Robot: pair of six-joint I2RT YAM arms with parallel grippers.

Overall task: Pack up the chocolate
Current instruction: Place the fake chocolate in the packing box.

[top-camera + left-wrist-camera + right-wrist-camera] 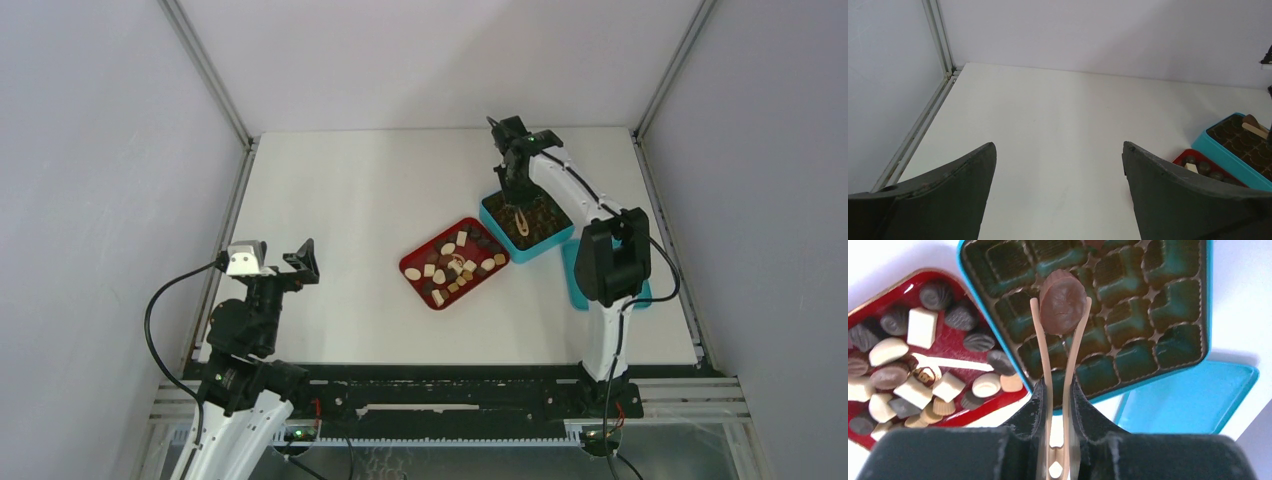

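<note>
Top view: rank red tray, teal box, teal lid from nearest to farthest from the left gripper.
1. red tray: mid-table, to the right of the left gripper, nearest.
2. teal box: just beyond the tray, farther right and back.
3. teal lid: far right side, farthest.

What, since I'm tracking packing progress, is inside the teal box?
A dark brown grid insert fills the teal box; most visible cells look empty. The round brown chocolate pinched in the wooden tongs hides the cells beneath it.
</note>
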